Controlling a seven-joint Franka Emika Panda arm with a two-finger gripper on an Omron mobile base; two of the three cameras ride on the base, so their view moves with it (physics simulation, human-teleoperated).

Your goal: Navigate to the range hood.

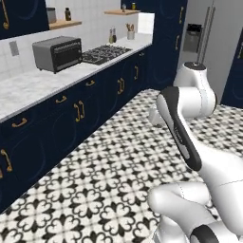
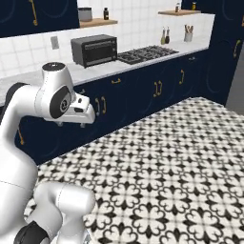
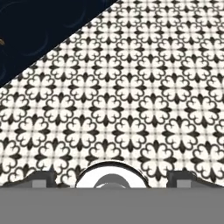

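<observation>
**Pincer spread over the tiled floor, facing down**

The pincer (image 3: 111,178) points down at the black-and-white patterned floor (image 3: 131,87). Its two dark fingertips (image 3: 41,177) stand wide apart at the bottom of the hand view with nothing between them. In the right base view the pincer (image 2: 71,123) hangs below the white wrist, level with the dark blue cabinet fronts (image 2: 143,90). In the hand view a dark blue cabinet face (image 3: 39,30) fills the upper left corner.

The counter (image 1: 28,88) is pale marble and runs along the wall above the blue cabinets with brass handles. A boxy grey toaster oven (image 1: 58,53) stands on it toward the back edge. Just beside the oven, farther along the counter, lies the black gas cooktop (image 1: 105,53) with its grates. Near the counter's far back corner stand two dark bottles (image 1: 112,36) and a light cup of utensils (image 1: 130,33), both well apart from the oven. Two wooden shelves (image 1: 64,23) hang on the white tiled wall above the counter, one over the oven and one over the far end. A grey refrigerator (image 1: 213,42) stands beyond the counter's far end.

Where the range hood sits I cannot tell. The wall above the cooktop (image 2: 147,54) is white tile up to the picture's top edge.
</observation>
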